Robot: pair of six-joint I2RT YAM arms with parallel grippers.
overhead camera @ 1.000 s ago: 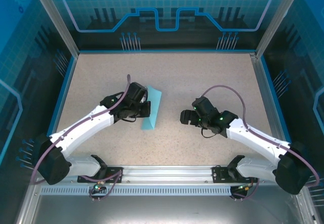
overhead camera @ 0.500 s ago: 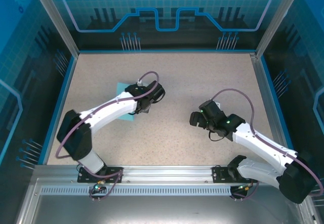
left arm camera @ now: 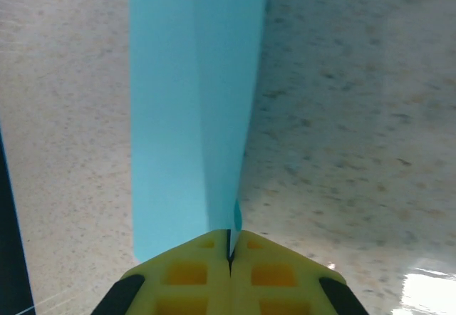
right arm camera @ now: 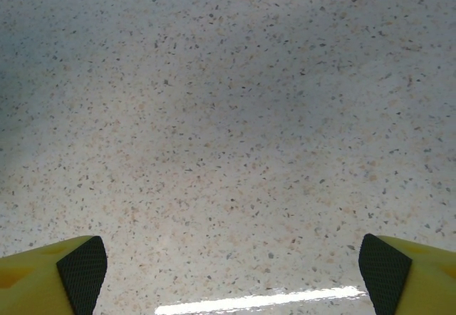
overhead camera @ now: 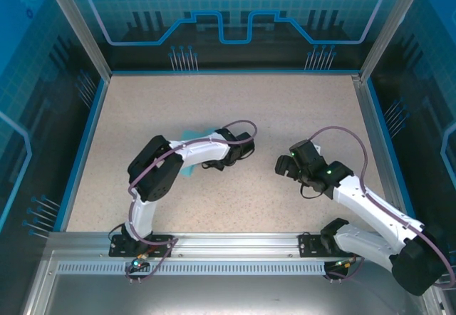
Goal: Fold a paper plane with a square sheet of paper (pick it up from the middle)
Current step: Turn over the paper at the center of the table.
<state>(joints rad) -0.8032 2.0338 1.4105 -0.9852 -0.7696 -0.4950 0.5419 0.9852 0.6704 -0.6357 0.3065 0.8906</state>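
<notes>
The light cyan sheet of paper (left arm camera: pixel 191 115) is folded along a crease and stands on edge over the speckled table. My left gripper (left arm camera: pixel 229 247) is shut on its near end, the yellow jaws pressed together with the paper edge between them. From above, the left arm is bent back over itself at mid-table. Its gripper (overhead camera: pixel 211 162) sits under the forearm, and bits of the paper (overhead camera: pixel 187 172) peek out beside it. My right gripper (overhead camera: pixel 281 165) stands open to the right of it, apart from the paper. Nothing lies between its fingertips (right arm camera: pixel 84 265), just bare table below.
The speckled tabletop (overhead camera: pixel 235 101) is ringed by a blue rim and metal frame posts, with blue panels behind. Free table lies at the back and along the right side. The metal rail (overhead camera: pixel 235 244) with both arm bases runs along the near edge.
The left arm has folded up and swung its wrist to the right, carrying the paper with it. The right gripper has drawn back a little to the right, still open.
</notes>
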